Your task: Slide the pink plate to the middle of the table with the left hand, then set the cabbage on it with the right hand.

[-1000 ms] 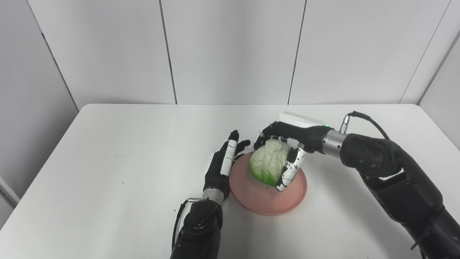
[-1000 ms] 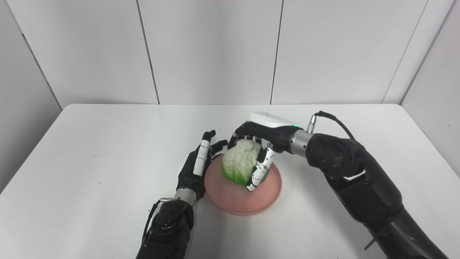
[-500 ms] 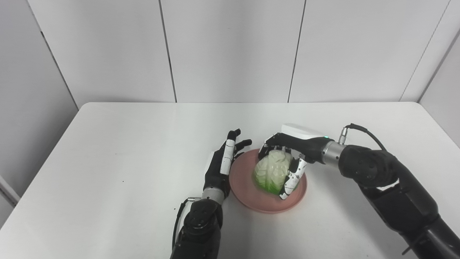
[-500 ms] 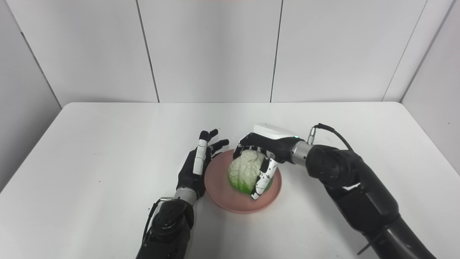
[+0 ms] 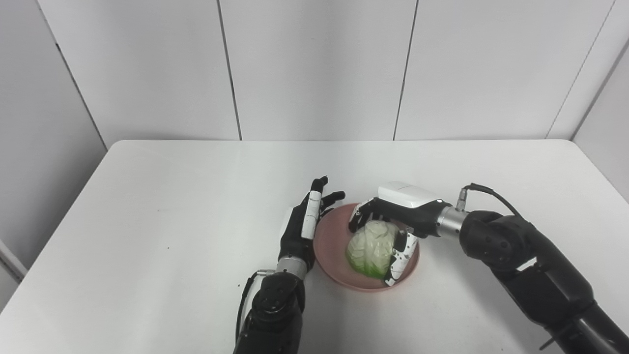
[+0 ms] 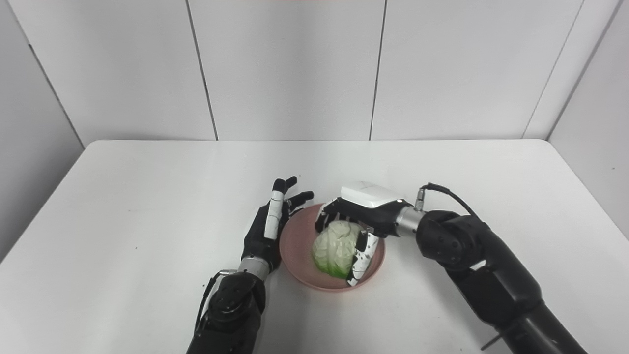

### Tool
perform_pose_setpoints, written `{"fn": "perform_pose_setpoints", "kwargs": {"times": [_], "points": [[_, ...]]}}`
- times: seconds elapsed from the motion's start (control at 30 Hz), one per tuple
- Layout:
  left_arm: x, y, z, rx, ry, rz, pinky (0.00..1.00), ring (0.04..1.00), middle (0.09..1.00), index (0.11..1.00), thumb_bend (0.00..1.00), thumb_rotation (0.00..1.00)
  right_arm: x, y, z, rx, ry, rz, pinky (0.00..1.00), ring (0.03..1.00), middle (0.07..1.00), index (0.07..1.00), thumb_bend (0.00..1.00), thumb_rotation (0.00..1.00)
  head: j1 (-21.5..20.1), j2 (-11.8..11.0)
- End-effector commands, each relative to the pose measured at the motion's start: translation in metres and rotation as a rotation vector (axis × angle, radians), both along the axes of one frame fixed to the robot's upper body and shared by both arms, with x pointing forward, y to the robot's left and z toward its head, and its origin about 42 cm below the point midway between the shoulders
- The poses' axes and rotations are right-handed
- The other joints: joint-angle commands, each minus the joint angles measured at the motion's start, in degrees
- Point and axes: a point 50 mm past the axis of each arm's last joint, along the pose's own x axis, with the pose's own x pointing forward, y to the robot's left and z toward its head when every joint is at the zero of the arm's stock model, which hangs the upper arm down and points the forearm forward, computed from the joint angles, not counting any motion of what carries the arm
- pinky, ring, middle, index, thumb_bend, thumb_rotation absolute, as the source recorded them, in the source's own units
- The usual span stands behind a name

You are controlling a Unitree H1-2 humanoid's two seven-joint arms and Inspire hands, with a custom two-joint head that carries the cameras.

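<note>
A pale green and white cabbage (image 5: 369,248) sits low in the pink plate (image 5: 333,248) near the middle of the white table (image 5: 162,196). My right hand (image 5: 393,219) is shut on the cabbage, its fingers curled over the top and far side and its thumb against the near right side. My left hand (image 5: 304,226) is open, held on its edge beside the plate's left rim. The same cabbage (image 6: 336,248), plate (image 6: 297,246), left hand (image 6: 269,226) and right hand (image 6: 361,216) appear in the right eye view.
The white table runs back to a panelled grey wall (image 5: 314,69). Both forearms come in from the bottom edge, the right forearm (image 5: 516,255) crossing the table's right half.
My right hand has lowered the cabbage from above the plate down into it. The left hand has stayed beside the rim.
</note>
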Motion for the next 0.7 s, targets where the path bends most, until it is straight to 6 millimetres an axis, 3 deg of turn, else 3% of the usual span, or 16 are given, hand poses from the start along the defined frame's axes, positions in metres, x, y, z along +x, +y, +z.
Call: {"fn": "perform_pose_setpoints", "kwargs": {"times": [0.0, 0.03, 0.17, 0.37, 0.57, 0.67], "points": [[-0.008, -0.006, -0.014, -0.005, 0.067, -0.002, 0.92, 0.895, 0.747, 0.892, 0.96, 1.0, 0.003, -0.001, 0.023, -0.025, -0.112, 0.041, 0.74, 0.812, 0.792, 0.683, 1.0, 0.16, 0.0, 0.0], [-0.008, -0.006, -0.014, -0.005, 0.067, -0.001, 0.92, 0.895, 0.747, 0.892, 0.96, 1.0, 0.002, -0.001, 0.023, -0.039, -0.118, 0.044, 0.82, 0.866, 0.83, 0.702, 1.0, 0.2, 0.0, 0.0], [-0.008, -0.005, -0.015, -0.006, 0.063, 0.002, 0.91, 0.888, 0.74, 0.894, 0.96, 1.0, 0.0, -0.002, 0.028, -0.084, -0.135, 0.071, 0.97, 0.945, 0.901, 0.752, 1.0, 0.35, -0.2, -0.1], [-0.008, -0.003, -0.016, -0.016, 0.067, 0.002, 0.95, 0.892, 0.739, 0.912, 0.96, 1.0, -0.002, -0.004, 0.039, -0.125, -0.148, 0.086, 1.0, 0.993, 0.955, 0.814, 1.0, 0.46, -1.2, -0.5], [-0.008, -0.003, -0.016, -0.015, 0.064, 0.004, 0.97, 0.888, 0.748, 0.904, 0.96, 1.0, -0.001, -0.018, 0.051, -0.141, -0.155, 0.042, 1.0, 0.981, 0.963, 0.839, 1.0, 0.45, -1.5, -0.6], [-0.007, -0.002, -0.016, -0.004, 0.062, 0.012, 0.93, 0.866, 0.746, 0.892, 0.97, 1.0, 0.001, -0.027, 0.057, -0.105, -0.154, 0.006, 1.0, 0.982, 0.955, 0.841, 1.0, 0.44, -1.5, -0.6]]}}
